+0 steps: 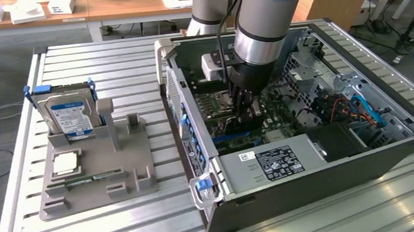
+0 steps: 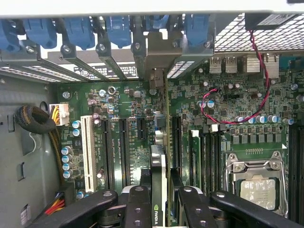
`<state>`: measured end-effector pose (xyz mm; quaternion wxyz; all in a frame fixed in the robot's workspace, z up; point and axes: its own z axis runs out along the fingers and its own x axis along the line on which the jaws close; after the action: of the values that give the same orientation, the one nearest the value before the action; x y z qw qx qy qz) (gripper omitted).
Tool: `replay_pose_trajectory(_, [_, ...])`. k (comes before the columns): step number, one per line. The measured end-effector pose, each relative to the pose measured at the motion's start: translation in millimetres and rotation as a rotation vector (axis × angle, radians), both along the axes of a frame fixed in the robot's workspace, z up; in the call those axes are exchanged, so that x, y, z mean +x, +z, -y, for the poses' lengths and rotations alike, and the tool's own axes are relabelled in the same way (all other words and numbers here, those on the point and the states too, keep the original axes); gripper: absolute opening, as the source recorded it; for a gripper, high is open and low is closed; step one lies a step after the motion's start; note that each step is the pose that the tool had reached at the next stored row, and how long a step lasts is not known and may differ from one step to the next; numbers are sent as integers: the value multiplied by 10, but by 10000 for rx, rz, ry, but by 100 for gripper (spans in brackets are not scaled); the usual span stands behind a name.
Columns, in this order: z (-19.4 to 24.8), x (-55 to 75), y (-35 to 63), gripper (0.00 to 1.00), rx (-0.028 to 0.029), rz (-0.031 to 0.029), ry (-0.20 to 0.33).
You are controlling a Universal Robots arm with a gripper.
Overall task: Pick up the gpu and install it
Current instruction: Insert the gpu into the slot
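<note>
Reaching straight down into computer case (image 1: 326, 187), gripper (image 2: 161, 204) clenched on gpu (image 2: 158, 171), edge-on over motherboard (image 2: 228, 109) slots, bracket toward case's rear wall.

The gpu (image 2: 158, 164), on edge over the green board (image 2: 124, 95)
A thin flat card seen edge-on, dark with a greyish-tan metal bracket at its far end. It stands upright inside the computer case (image 1: 325, 179), clamped between the sides of the tool (image 2: 159, 202), parallel to the board's long slots, with the bracket at the rear slot openings.
</note>
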<state>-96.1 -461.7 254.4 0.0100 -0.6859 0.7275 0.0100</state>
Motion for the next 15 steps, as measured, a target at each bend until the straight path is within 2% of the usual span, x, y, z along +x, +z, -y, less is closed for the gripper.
replay_pose_trajectory(15, [0, 0, -10, 27, 1, 0, -3])
